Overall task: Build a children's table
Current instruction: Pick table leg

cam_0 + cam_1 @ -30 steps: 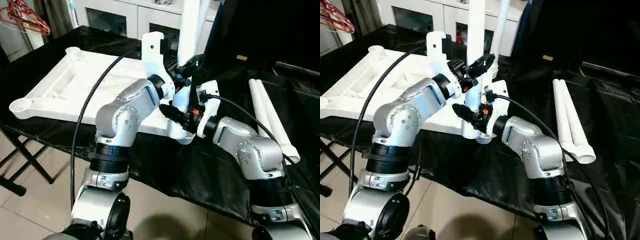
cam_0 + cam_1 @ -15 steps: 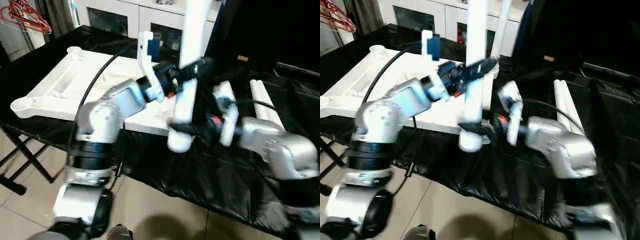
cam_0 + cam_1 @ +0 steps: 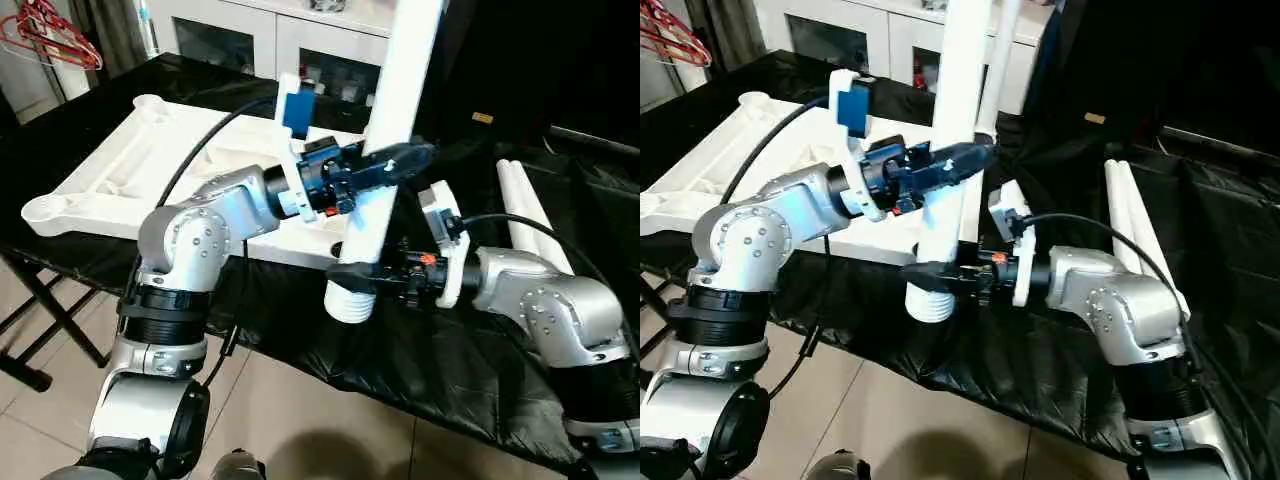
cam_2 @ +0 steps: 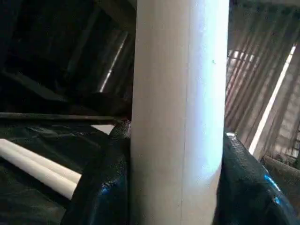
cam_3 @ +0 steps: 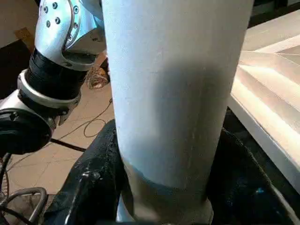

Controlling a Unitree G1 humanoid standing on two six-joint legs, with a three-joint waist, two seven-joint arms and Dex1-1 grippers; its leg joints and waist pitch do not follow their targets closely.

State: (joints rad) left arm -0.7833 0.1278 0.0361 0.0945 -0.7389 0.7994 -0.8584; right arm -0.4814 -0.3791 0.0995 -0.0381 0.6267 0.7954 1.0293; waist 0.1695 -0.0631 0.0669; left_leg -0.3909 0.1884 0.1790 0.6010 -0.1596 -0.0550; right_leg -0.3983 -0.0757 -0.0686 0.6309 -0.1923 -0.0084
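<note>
The children's table top (image 3: 130, 170) lies upside down on the black-covered bench, its ribs and round corner sockets facing up. One white leg (image 3: 400, 90) is held tilted, and its ribbed lower end (image 3: 348, 300) hangs just in front of the top's near right corner. My left gripper (image 3: 405, 160) is shut on the leg at mid height, and its fingers (image 4: 103, 187) hug both sides of the tube. My right gripper (image 3: 352, 272) is shut on the same leg just above the ribbed end. A second leg (image 3: 1002, 50) stands upright behind it. Two more legs (image 3: 530, 225) lie side by side at the right.
A white glass-door cabinet (image 3: 250, 40) stands behind the bench. Red hangers (image 3: 50, 35) hang at the far left. A black folding stand (image 3: 50, 320) shows under the bench's left end, above the tiled floor. Black cloth (image 3: 450, 340) covers the bench in front of my right arm.
The held leg has tilted, and its lower end has dropped in front of the top's near right corner. My left arm swung outward. My right gripper shifted on the leg and grips just above its ribbed end.
</note>
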